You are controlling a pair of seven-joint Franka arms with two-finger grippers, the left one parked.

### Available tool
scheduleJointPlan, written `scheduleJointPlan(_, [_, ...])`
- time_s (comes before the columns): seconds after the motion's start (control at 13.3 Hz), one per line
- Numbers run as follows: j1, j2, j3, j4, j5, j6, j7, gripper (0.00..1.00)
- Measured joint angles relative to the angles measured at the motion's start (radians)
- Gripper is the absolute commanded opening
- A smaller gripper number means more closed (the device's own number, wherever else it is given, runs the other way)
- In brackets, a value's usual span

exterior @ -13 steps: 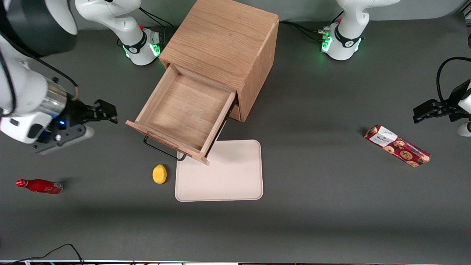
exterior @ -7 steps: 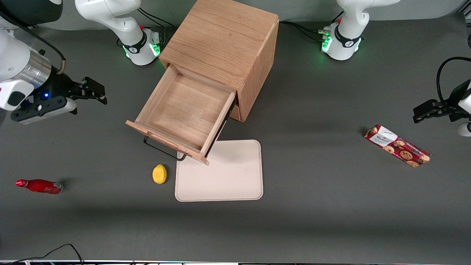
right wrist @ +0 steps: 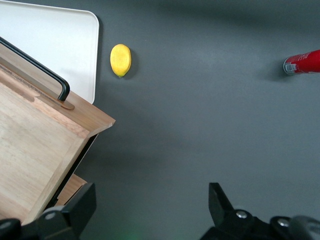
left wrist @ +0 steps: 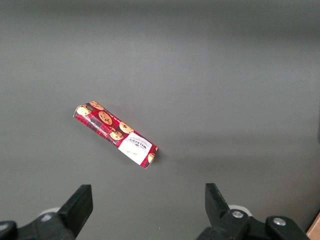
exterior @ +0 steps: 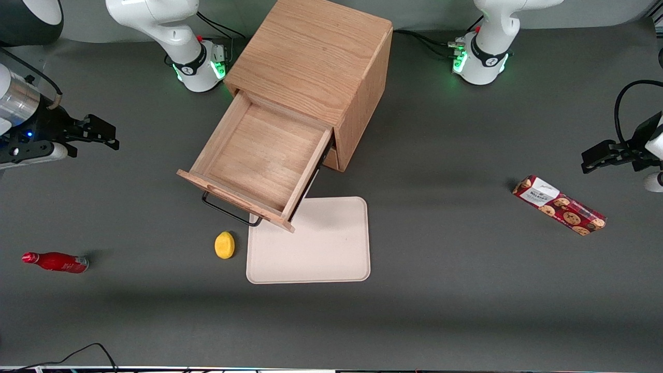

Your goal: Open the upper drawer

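From the front, I see the light oak upper drawer (exterior: 259,158) pulled well out of its cabinet (exterior: 316,62), and my gripper (exterior: 101,135) well clear toward the working arm's end. Through the right wrist camera its fingers (right wrist: 77,210) stand spread, empty; I judge opening done, only parking remains.

The upper drawer (exterior: 259,160) stands pulled out of the cabinet (exterior: 316,62), toward the front camera. The tray (exterior: 321,248) lies nearer the camera, the lemon (exterior: 224,244) just beside it. The gripper (exterior: 106,135) hangs open at the drawer's nine o'clock, well apart.
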Motion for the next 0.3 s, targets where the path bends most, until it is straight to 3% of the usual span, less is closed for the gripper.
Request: scheduleJointPlan(0.3, [0.000,0.002,-0.002,0.016,0.000,0.003,0.000,1.00])
